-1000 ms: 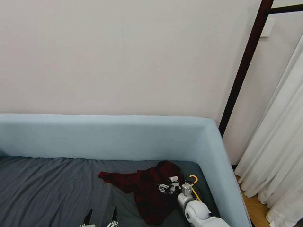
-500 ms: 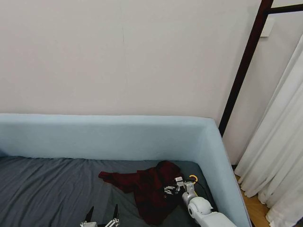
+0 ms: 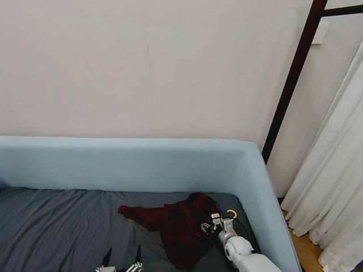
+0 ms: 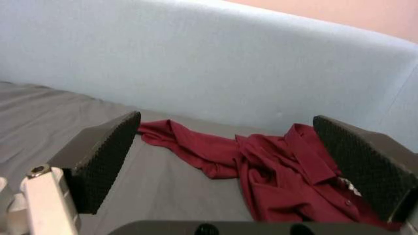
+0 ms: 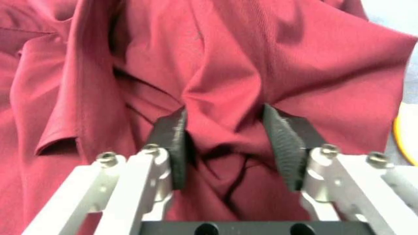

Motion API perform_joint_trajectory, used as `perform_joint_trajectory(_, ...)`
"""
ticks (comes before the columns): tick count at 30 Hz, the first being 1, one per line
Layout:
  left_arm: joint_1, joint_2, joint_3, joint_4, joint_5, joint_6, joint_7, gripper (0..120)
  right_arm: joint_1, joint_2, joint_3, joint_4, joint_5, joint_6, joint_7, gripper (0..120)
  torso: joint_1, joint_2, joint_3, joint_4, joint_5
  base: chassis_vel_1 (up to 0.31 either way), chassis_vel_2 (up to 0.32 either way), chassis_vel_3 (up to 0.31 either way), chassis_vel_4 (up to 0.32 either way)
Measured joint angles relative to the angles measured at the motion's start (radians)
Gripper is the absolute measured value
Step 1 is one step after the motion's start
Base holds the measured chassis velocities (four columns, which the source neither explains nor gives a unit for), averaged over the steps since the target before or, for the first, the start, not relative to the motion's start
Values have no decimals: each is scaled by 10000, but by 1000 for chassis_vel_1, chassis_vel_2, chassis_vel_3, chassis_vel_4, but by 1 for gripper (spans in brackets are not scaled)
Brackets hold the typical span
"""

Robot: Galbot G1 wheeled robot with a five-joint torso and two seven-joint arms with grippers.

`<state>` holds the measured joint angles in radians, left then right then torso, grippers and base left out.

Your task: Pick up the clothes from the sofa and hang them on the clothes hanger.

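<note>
Head camera: looks forward and down on a pale blue sofa (image 3: 142, 164) with a dark grey seat (image 3: 57, 226), set against a plain off-white wall (image 3: 142, 68). On the right, a dark upright post (image 3: 289, 85) rising past the sofa's corner, white curtains (image 3: 334, 187) hanging beside it, a strip of wooden floor (image 3: 306, 249) below. Red shirt (image 3: 176, 226) crumpled on the seat near the right-hand end, one sleeve trailing toward the left. Right gripper (image 3: 209, 224) down on the shirt's right side, a yellow hook (image 3: 231, 213) just beside it. Left gripper (image 3: 121, 262) at the lower edge, over grey seat, well apart from the shirt, fingers spread.

Left wrist camera: faces along the grey seat toward the blue backrest. Left gripper (image 4: 228, 147) with two black ribbed pads held wide apart (clear of the cloth). Red shirt (image 4: 274, 181) lying farther off on the seat, near the foot of the backrest.

Right wrist camera: close on the deep folds of the red shirt (image 5: 228, 58). Right gripper (image 5: 225, 142) pressed into the fabric, black pads drawn partway together, both touching cloth and closing on a raised fold between them. Yellow hook (image 5: 405, 142) at the shirt's edge.
</note>
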<state>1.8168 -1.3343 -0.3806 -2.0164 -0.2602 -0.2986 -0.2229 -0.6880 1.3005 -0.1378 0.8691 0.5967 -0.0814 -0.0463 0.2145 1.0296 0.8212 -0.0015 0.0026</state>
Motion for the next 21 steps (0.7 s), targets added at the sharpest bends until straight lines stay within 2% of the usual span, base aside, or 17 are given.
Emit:
perform_joint_trajectory(2,8,7,-5,-1,0,-19,-1,99,-47,7,-34,64,0,43,1,30,0,0,0,1,0,0,0,0,0)
perform_joint_trajectory(4,17,12,-9,-3,0,-28,-1,99,-67,7,-36,107,0,63,9,27,0,0,0,0,0,0,0,0,0)
perform_joint_trajectory(6,29,37,-10,-8,0,-47,-1,99,-126,-18,-44,266,2,96,63,18,0,0,0,2,2,0,0,0,0)
perform_joint_trajectory(7,18,45,-11,-9,-2,-53,-1,99,-177,-102,-61,474,46,98,175,11,0,0,0,3,2,0,0,0,0)
perform_joint_trajectory(11,-41,39,-3,-10,-16,-62,-2,99,-385,-406,-54,1336,185,16,537,0,0,0,0,2,0,0,0,0,0)
perform_joint_trajectory(12,-53,35,6,-11,-17,-63,-2,99,-472,-476,0,1627,210,-73,665,0,0,0,0,1,0,0,0,0,0)
perform_joint_trajectory(15,-140,-12,84,-15,-18,-64,-4,99,-1153,-1060,371,3868,832,-666,1464,0,0,0,0,1,1,0,0,0,0)
perform_joint_trajectory(16,-140,-12,84,-15,-18,-64,-4,99,-1153,-1060,371,3868,832,-666,1464,0,0,0,0,1,1,0,0,0,0)
perform_joint_trajectory(19,-285,10,172,35,-21,-35,-9,99,-1588,-1654,543,5833,1449,-1000,2182,0,-1,0,-1,-1,1,0,0,0,0)
perform_joint_trajectory(21,-312,21,182,36,-22,-22,-10,99,-1633,-1750,565,6136,1536,-1033,2295,0,0,1,-1,-1,0,0,0,0,0)
